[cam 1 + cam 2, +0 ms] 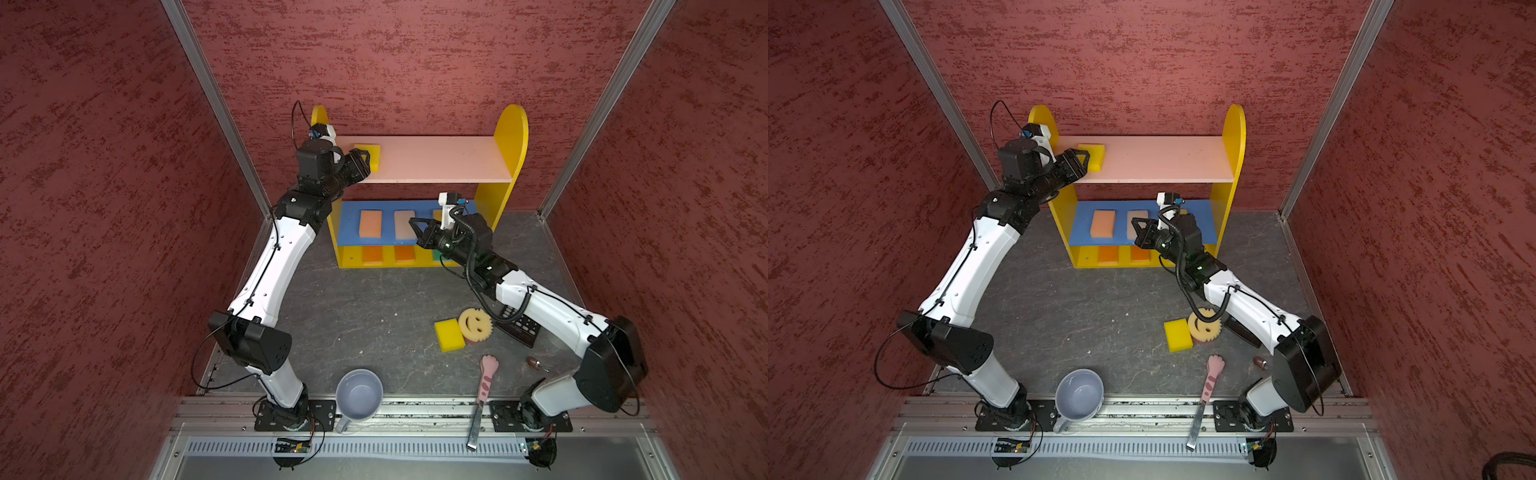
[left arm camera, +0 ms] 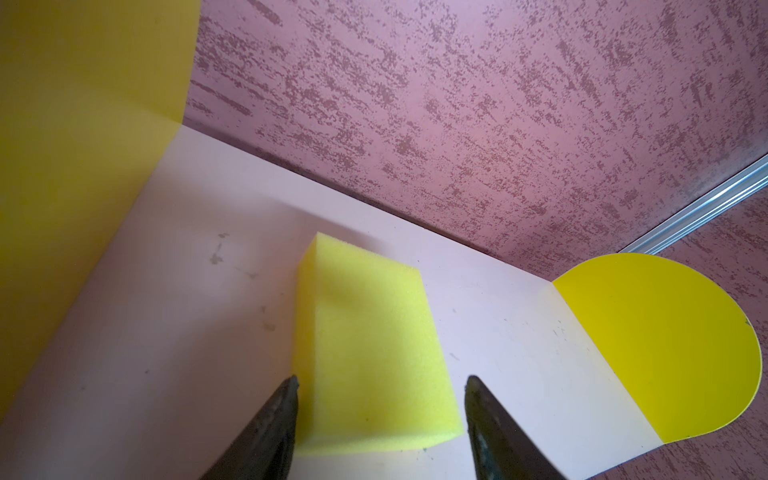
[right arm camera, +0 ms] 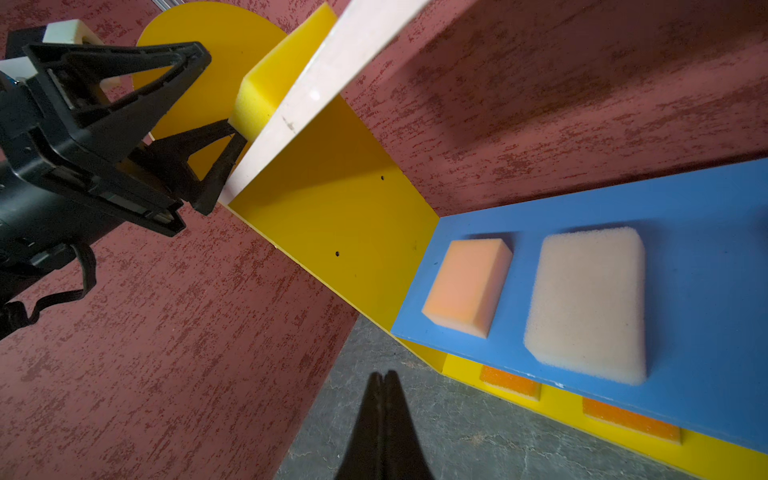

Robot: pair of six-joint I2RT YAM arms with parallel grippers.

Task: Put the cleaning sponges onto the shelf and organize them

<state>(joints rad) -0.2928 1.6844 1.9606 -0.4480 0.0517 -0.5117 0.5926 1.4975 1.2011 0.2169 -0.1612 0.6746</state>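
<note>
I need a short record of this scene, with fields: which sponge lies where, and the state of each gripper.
pink top board: yellow sponge, lying flat
blue middle board: peach sponge, pale sponge
yellow bottom board: two orange sponges
table: second yellow sponge, smiley sponge
left gripper: open, jaws astride the yellow sponge
right gripper: shut, empty
</note>
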